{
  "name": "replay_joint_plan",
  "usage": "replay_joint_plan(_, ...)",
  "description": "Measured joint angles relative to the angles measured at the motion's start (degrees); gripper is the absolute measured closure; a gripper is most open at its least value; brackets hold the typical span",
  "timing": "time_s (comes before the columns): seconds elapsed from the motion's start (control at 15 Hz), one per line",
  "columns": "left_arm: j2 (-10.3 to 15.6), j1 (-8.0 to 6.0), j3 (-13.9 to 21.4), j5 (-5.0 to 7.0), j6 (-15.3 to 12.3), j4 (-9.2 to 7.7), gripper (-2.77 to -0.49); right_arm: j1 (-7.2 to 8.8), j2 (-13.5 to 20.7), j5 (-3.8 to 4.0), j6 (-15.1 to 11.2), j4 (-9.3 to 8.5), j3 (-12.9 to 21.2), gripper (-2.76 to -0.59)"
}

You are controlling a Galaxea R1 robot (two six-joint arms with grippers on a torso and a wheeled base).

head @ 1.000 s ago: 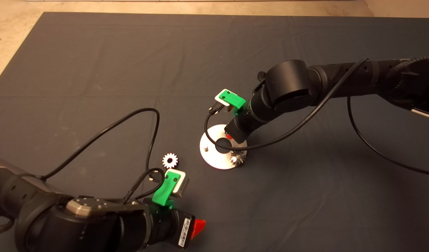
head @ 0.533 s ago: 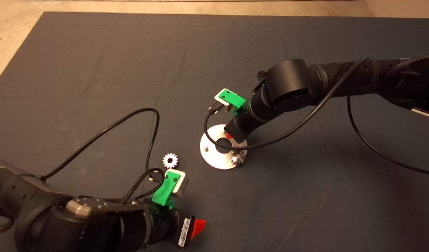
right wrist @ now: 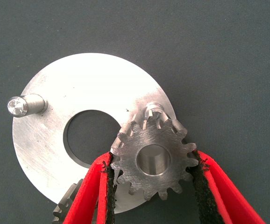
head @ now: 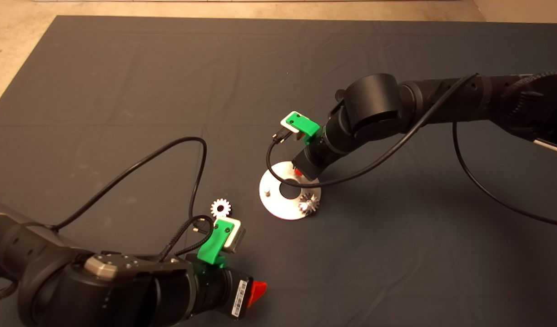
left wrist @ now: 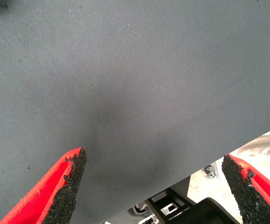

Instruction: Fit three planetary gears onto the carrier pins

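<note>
one small silvery spur gear (head: pixel 308 203) sits on a pin of the flat round silver carrier disc (head: pixel 278 206). right pincer (right wrist: pixel 151 186) grips a second toothed steel gear (right wrist: pixel 152 161) flat, bore axis seemingly upright, just off its short silver pin (right wrist: pixel 152 112). third bright gear (head: pixel 221 207) lies on the dark worktop mat (head: pixel 124 91). one bare pin (right wrist: pixel 25 104) remains. left pincer (left wrist: pixel 153 186) parked, spread apart, empty.
</note>
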State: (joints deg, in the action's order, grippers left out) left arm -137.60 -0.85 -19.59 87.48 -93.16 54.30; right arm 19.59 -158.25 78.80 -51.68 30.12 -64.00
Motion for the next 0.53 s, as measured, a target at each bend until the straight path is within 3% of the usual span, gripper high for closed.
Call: replay_joint_plan(0.53,0.0,-0.13,0.0,0.0,0.0,0.0,-2.07,0.09,0.0,-0.46,0.0,0.49,-0.3,-0.92)
